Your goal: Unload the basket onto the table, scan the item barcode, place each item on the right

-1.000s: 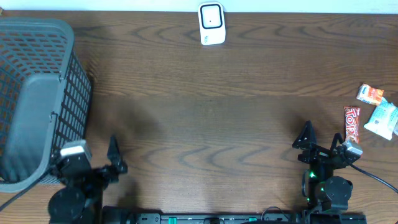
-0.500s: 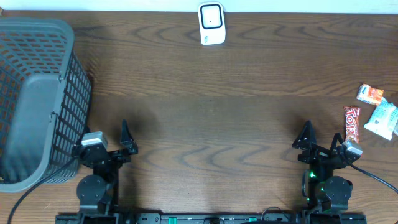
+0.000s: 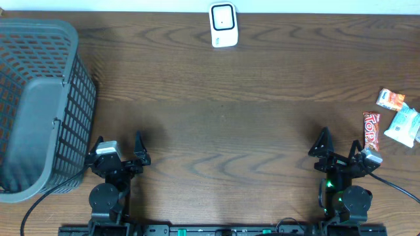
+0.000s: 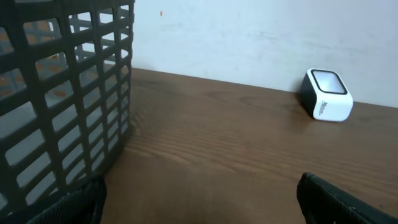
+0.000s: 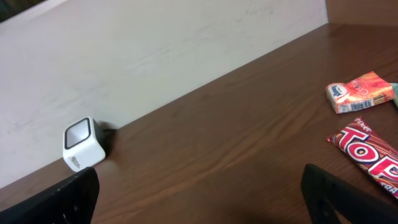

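The red candy bar (image 3: 372, 130) lies flat at the right of the table (image 3: 262, 118), its long axis running from the robot's side toward the far edge, slightly slanted, lettering up. The right gripper (image 3: 341, 140) stands wide open and holds nothing; the bar sits just outside its right finger, not between the two. The left gripper (image 3: 119, 140) is also spread wide and empty, close beside the grey basket (image 3: 39, 98). The white scanner (image 3: 223, 25) stands at the far edge, well apart from both. An orange packet (image 3: 391, 99) and a pale packet (image 3: 404, 126) lie near the bar
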{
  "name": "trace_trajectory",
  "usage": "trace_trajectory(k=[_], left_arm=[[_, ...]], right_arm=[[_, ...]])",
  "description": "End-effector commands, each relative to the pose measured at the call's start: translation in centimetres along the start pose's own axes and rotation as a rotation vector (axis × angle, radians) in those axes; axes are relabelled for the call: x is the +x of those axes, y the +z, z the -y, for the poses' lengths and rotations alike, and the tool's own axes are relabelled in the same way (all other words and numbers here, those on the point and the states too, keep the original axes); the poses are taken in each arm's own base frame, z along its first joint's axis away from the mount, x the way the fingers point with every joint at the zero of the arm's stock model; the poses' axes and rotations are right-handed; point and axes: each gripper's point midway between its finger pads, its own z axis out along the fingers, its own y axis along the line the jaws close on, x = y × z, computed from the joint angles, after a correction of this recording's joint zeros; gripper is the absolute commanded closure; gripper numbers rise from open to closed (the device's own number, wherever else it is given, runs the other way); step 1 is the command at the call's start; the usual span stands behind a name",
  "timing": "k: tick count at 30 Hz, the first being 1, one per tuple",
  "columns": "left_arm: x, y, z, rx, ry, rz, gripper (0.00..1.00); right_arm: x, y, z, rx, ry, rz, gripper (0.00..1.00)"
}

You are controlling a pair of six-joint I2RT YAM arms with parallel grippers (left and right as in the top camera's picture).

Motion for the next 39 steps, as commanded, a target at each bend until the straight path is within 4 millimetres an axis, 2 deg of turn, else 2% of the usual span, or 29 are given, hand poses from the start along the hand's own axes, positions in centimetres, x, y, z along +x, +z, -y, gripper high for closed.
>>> trace_trajectory(k=[1,11,39], left_arm=[[1.8,0.2,0.1,0.012,0.028,-0.037,0.02],[2.0,0.2,1.2,0.068,0.032,-0.048,0.02],[2.0,0.2,1.2,0.068,0.032,-0.050,0.02]], right_arm=[[0.2,0.0,-0.2,-0.007,0.006,-0.006,0.01],[0.2,0.0,-0.2,-0.007,0.006,-0.006,0.01],[0.2,0.0,-0.2,-0.007,0.006,-0.006,0.01]])
